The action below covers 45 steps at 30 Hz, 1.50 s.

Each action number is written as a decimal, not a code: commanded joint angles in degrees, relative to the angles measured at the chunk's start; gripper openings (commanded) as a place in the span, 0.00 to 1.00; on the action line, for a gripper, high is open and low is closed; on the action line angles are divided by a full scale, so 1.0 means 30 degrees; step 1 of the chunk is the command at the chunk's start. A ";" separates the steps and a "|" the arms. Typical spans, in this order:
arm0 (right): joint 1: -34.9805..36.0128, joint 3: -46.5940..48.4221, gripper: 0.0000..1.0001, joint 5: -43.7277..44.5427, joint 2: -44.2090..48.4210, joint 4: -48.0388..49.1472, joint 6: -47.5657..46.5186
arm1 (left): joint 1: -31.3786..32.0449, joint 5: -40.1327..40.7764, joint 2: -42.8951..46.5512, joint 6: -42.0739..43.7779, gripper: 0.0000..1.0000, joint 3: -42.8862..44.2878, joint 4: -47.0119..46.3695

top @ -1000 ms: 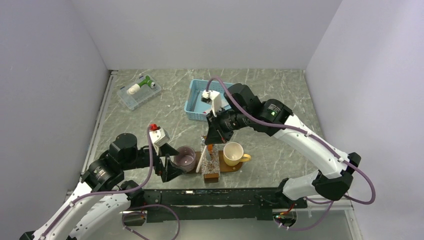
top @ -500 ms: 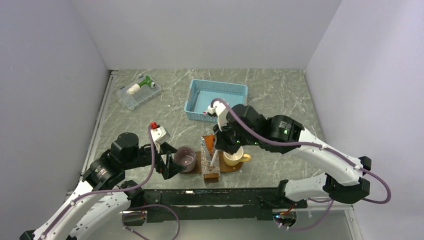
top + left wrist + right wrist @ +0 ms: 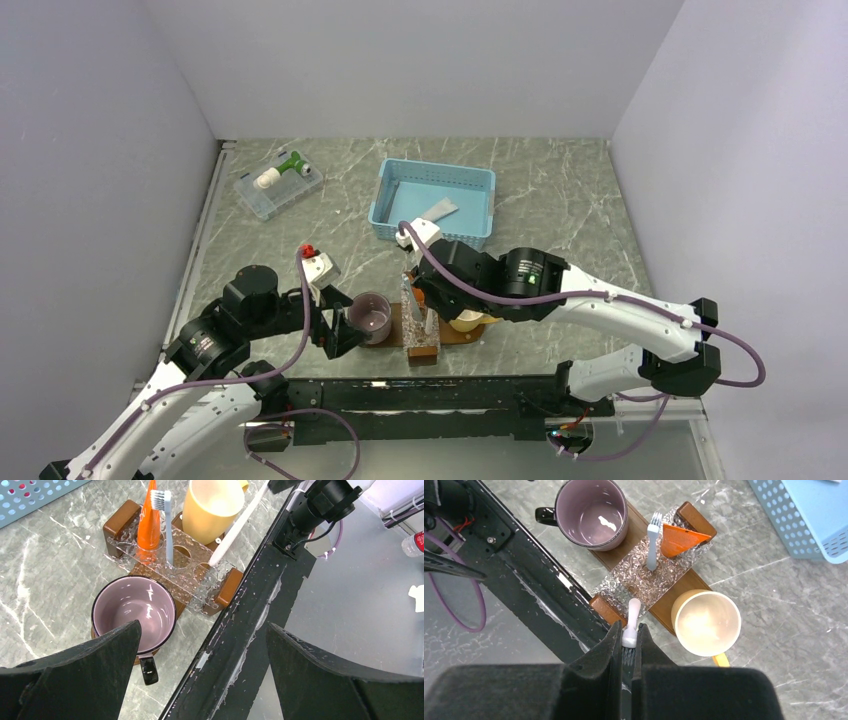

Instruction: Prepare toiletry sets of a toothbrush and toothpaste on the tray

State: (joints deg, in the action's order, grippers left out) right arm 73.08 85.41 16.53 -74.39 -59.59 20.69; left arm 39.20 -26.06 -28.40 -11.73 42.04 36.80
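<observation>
My right gripper is shut on the bristle end of a white toothbrush, which slants down from it. The handle's lower end touches the near end of the clear holder on the brown tray. An orange toothpaste tube and a pale blue toothbrush stand upright in that holder. In the top view the right gripper hangs over the tray. My left gripper is open and holds nothing, beside the purple mug.
A yellow cup stands on the tray's right part, the purple mug at its left end. A light-blue basket holding a white packet sits behind. A clear box lies at the back left. The black rail borders the table's near edge.
The right arm came down a little over the tray with the white toothbrush. The left arm stayed still.
</observation>
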 commanded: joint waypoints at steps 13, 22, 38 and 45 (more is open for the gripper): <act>0.0151 -0.2205 0.00 -0.0256 0.0470 0.2707 0.1291 | -0.0057 0.0133 -0.0124 -0.0062 0.99 0.0646 -0.0209; 0.0134 -0.3864 0.00 0.0165 0.0986 0.4102 0.1827 | -0.0043 0.0221 -0.0187 -0.0076 0.99 0.0651 -0.0220; 0.0176 -0.5146 0.00 0.1141 0.1291 0.5228 0.2274 | -0.0079 0.0251 -0.0246 -0.0110 0.99 0.0634 -0.0218; 0.0129 -0.5099 0.00 0.0839 0.0944 0.5069 0.2131 | -0.0078 0.0192 -0.0237 -0.0086 0.99 0.0633 -0.0224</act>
State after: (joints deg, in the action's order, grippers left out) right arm 73.23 70.11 18.11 -72.49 -46.37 26.65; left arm 39.18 -25.58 -28.97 -11.73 42.04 37.58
